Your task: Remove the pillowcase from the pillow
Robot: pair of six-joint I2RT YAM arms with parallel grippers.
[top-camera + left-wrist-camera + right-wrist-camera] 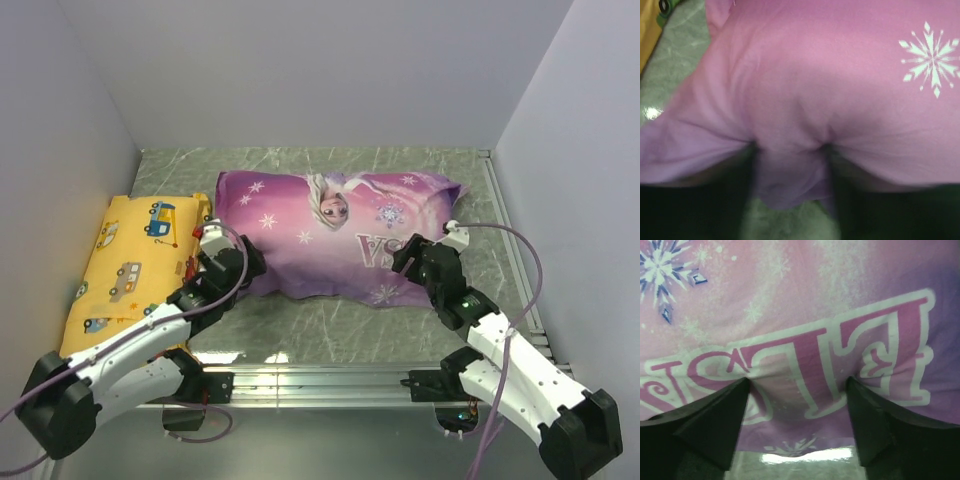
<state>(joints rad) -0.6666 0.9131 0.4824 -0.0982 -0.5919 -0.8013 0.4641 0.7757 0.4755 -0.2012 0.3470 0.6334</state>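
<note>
The large thin purple-to-pink fabric pillowcase, printed with a cartoon princess, white snowflakes and lettering, lies across the middle of the green marble-patterned table. It is loosely filled. The pillow inside is covered and does not show. A yellow rectangular cushion printed with cartoon vehicles lies just beside the case's left end.

The left gripper is at the near left edge of the case. Its two dark fingers are drawn partway together around a bunch of the pink cloth. The fabric puckers where each tip digs in, and a tuck of it fills the gap and hangs between them. The left hand is closing on the pillowcase there. This view is blurred, so finer detail of the fingers cannot be told. A white snowflake sits up and to the right of the fingers.

The right gripper is at the near right edge, over the large pink-and-white lettering. Its dark fingers are spread wide, and both tips press against the fabric and dimple it slightly. The cloth between them lies flat and is not pinched. Below the hem, a strip of table shows between the fingers.
</note>
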